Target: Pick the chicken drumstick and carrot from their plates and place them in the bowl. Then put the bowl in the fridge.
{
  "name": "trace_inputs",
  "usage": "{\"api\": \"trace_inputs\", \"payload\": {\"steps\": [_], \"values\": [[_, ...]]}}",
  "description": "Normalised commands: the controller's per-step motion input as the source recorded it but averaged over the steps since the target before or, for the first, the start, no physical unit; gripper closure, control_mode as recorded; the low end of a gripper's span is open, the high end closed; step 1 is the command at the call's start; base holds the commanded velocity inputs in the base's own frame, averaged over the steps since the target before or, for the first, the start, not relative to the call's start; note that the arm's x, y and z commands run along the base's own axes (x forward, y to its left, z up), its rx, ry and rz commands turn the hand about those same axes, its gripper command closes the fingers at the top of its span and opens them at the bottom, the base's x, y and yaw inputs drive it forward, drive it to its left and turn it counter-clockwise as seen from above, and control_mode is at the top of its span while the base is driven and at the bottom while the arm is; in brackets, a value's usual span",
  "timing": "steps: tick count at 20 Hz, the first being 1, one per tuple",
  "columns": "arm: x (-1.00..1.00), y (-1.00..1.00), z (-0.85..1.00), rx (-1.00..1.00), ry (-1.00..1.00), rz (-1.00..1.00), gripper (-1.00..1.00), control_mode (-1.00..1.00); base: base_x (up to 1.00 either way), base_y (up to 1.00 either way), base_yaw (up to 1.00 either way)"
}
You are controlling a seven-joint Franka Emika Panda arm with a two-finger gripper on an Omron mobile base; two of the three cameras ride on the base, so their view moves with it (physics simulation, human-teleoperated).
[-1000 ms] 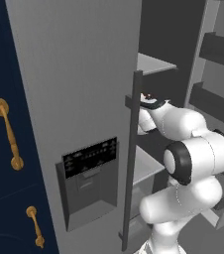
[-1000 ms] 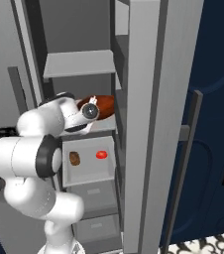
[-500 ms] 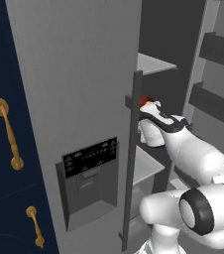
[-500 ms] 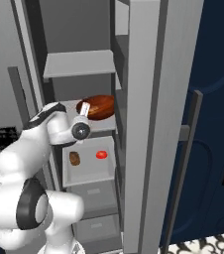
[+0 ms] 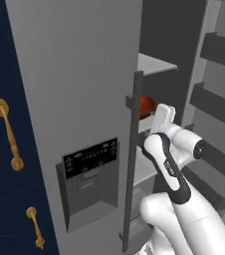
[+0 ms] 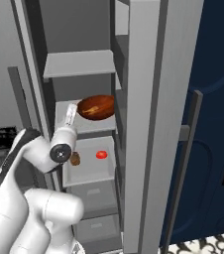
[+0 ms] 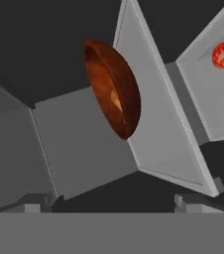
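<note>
So the bowl [image 6: 96,107] is sitting on a fridge shelf [image 6: 86,126], roughly the middle one, with something orange visible inside it (probably the carrot, though it's too small to call for sure). The drumstick can't be made out from here.

The key thing is where the pincer [image 6: 70,113] sits relative to that bowl. In the right base view the hand is just beside the bowl's left edge, at about the same height, pointing into the fridge. From the hand view the bowl [image 7: 112,89] is dead ahead and apart from the fingertips, with a clear gap of shelf between. Nothing is between the fingertips, so the pincer is holding nothing; how wide it stands is hard to tell, since only the very tips poke up at the bottom.

In the left base view the bowl [image 5: 147,106] peeks out just past the door edge above the wrist.

Judging by all that, the bowl looks placed, and what's left is backing straight out without clipping the rim.

One shelf down there's a tomato [image 6: 101,155] and a small brown item [image 6: 75,158], well clear of the hand's path.
</note>
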Motion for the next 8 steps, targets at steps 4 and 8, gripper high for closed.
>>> {"api": "trace_inputs", "payload": {"steps": [4, 8], "values": [[-0.84, -0.17, 1.0, 0.01, 0.24, -0.04, -1.0, -1.0, 0.0, 0.0, 0.0], [-0.78, -0.3, 1.0, 0.0, 0.65, 0.0, -1.0, -1.0, 0.0, 0.0, 0.0]]}}
